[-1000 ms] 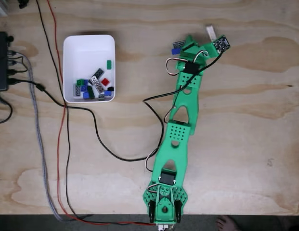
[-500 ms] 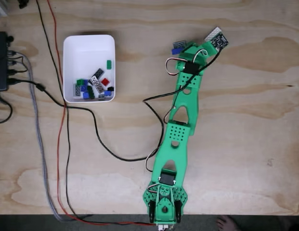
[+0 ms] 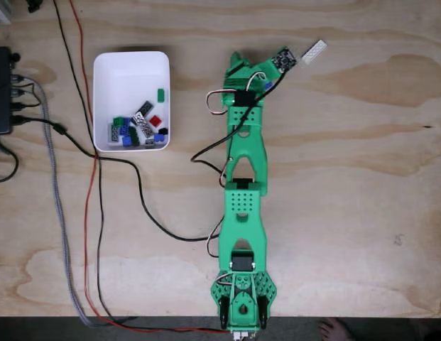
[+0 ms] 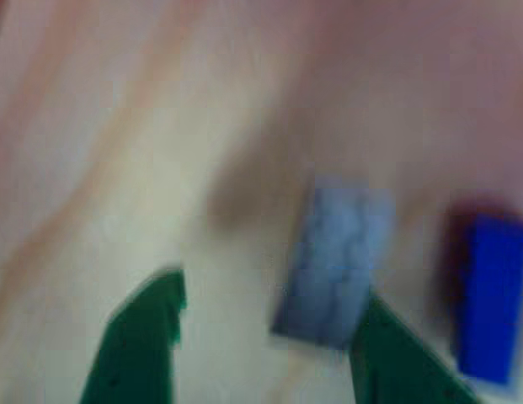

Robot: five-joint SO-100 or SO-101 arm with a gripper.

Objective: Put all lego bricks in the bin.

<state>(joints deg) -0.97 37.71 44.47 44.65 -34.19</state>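
Note:
The white bin (image 3: 106, 78) sits at the upper left in the fixed view, with several small lego bricks (image 3: 138, 126) heaped in its lower half. A white brick (image 3: 314, 52) lies on the wood right of the arm's head. My green gripper (image 3: 238, 65) is between the bin and that brick. A bit of a blue brick (image 3: 266, 85) shows beside the wrist. The other view is blurred: my gripper (image 4: 265, 295) is open, and a grey brick (image 4: 333, 265) lies on the wood between the green fingers (image 4: 139, 341), close to the right one. A blue brick (image 4: 490, 295) lies outside that finger.
Black, red and braided grey cables (image 3: 92, 185) run down the table left of the arm. One black cable loops to the arm's middle. A black box (image 3: 1, 89) sits at the left edge. The arm's base (image 3: 241, 295) stands at the bottom edge.
The arm has swung left, toward the bin. The white brick, partly covered before, now lies in the open to its right. The grey brick is no longer visible from above.

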